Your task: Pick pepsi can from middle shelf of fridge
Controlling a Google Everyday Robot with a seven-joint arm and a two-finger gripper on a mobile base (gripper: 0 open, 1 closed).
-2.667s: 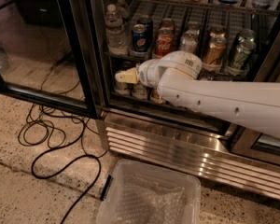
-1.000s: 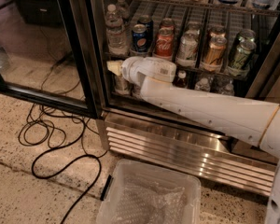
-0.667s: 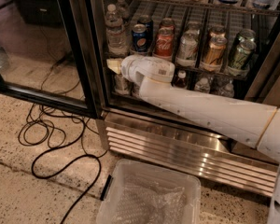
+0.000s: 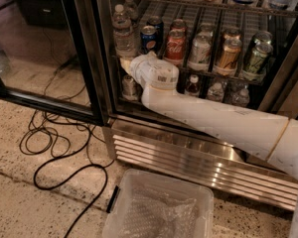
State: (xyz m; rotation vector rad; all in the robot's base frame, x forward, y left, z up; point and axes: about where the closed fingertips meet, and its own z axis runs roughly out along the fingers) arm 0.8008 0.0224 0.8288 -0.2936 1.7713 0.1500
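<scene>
The pepsi can [image 4: 148, 37] is blue and stands upright in a left lane of the middle shelf [image 4: 208, 72], between a water bottle [image 4: 123, 31] and a red Coca-Cola can [image 4: 175, 46]. My gripper [image 4: 124, 63] sits at the shelf's front edge, just below and left of the pepsi can. Its pale tip points left toward the water bottle. The white wrist [image 4: 156, 76] and forearm run from the lower right across the front of the fridge [image 4: 89, 58]. The gripper is not touching the can.
Silver, gold and green cans [image 4: 227, 55] fill the lanes to the right. Small bottles [image 4: 216, 90] stand on the rack below. The glass door [image 4: 35, 63] is swung open on the left. A clear plastic bin [image 4: 159, 209] sits on the floor in front of the steel grille [image 4: 203, 165], and black cables [image 4: 59, 148] lie at the left.
The arm has swung left along the shelf front since the earliest frame. The gripper has then risen a little, closer to the pepsi can.
</scene>
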